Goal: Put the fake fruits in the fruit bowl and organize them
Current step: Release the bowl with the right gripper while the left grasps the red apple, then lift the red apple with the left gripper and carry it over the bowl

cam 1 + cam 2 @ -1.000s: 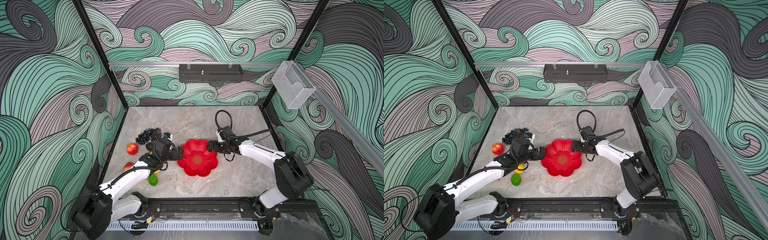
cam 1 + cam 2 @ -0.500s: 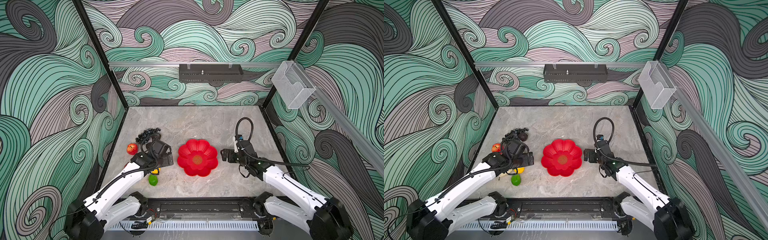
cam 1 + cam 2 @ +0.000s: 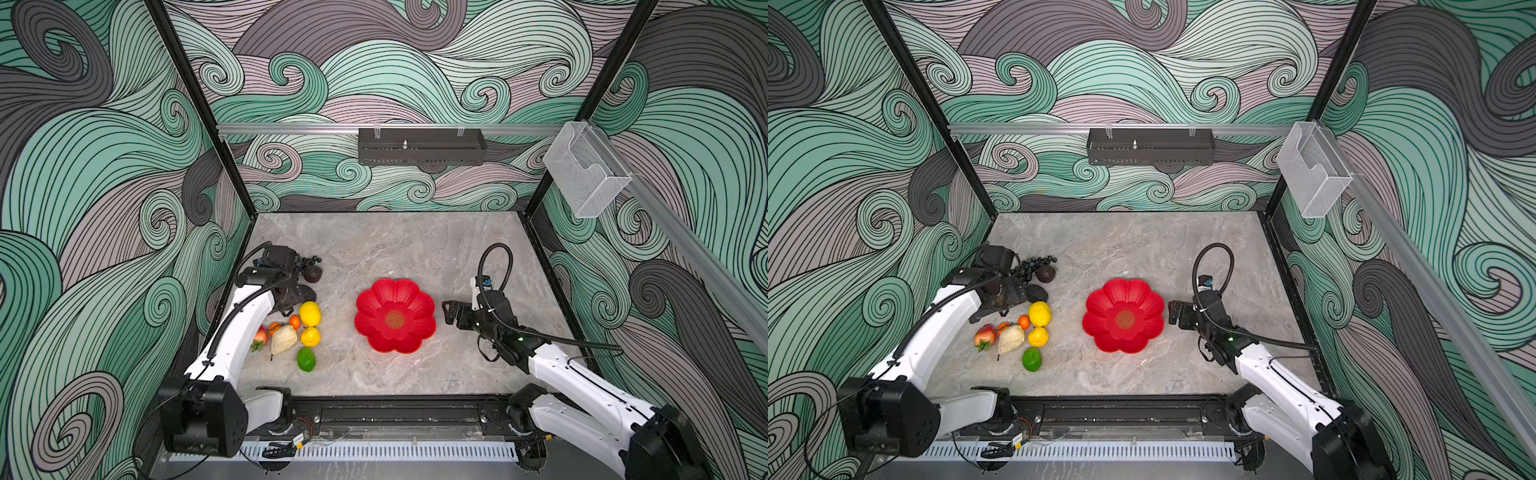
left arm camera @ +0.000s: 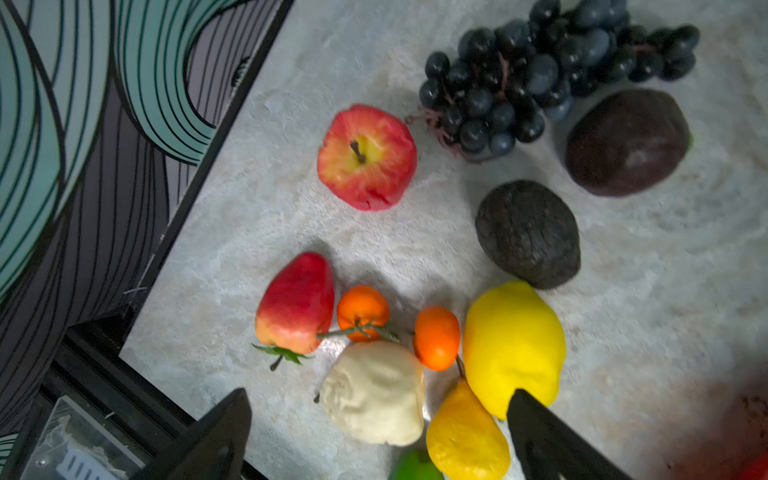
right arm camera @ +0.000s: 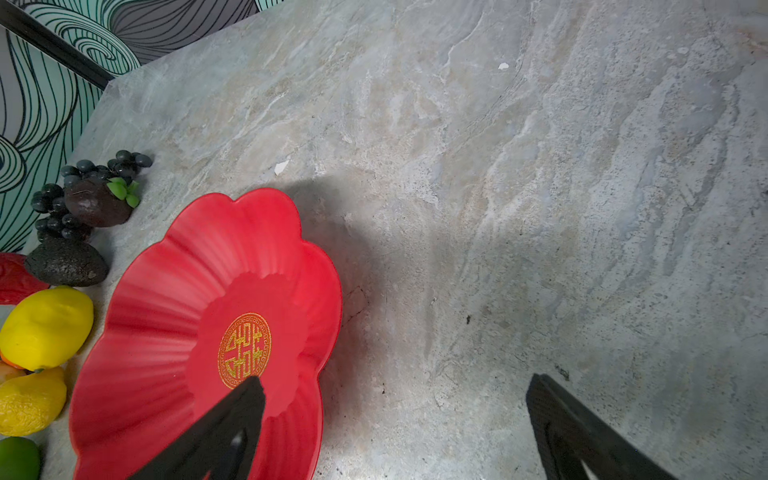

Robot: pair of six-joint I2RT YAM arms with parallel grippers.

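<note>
Probably lab test cell: wave-print walls (image 3: 104, 187), base rail (image 3: 399, 413).

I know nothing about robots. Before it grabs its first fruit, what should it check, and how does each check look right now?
1. The fruit bowl is empty: ok.
2. The left end effector is open above the fruits: ok.
3. The right end effector is open, holding nothing: ok.
4. Finger room around the pear: not ok; an orange and a lemon crowd it.
5. How firm the fruits are: cannot tell.
</note>
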